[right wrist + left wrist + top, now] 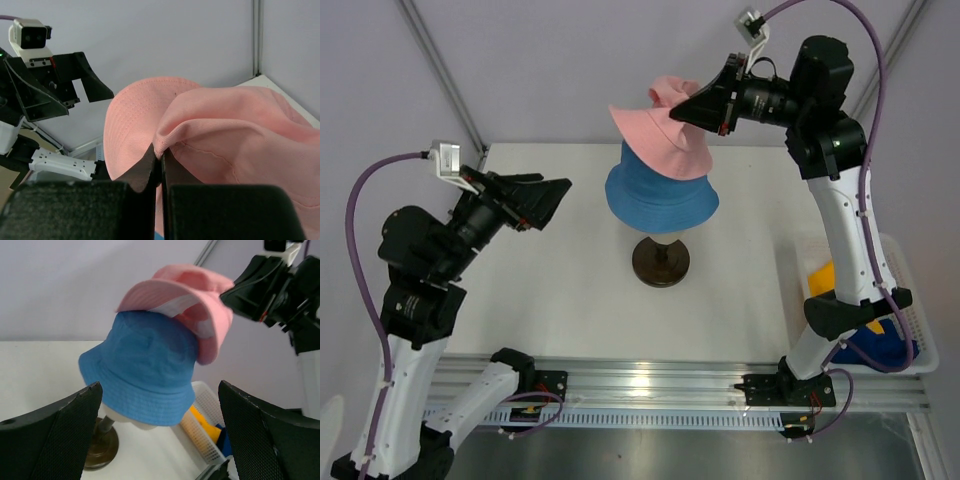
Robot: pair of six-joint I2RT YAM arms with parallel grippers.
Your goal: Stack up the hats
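The light blue hat (662, 195) (145, 370) sits on the cream head form, whose dark base (661, 260) stands mid-table. A pink hat (665, 125) (185, 295) (225, 130) lies tilted over the blue hat's crown, its far side lifted. My right gripper (698, 103) (161, 152) is shut on a pinched fold of the pink hat, from the right and above. Left of the head form and apart from it, my left gripper (552, 200) (159, 386) stands open with nothing in it, facing the hats. A yellow-orange hat (823, 277) (205, 422) and a navy hat (880, 345) lie in the basket.
A white mesh basket (920, 340) (197, 440) stands at the table's right edge, beside the right arm's base. The table's far edge meets a grey wall behind the head form. The aluminium rail holding both arm bases runs along the near edge.
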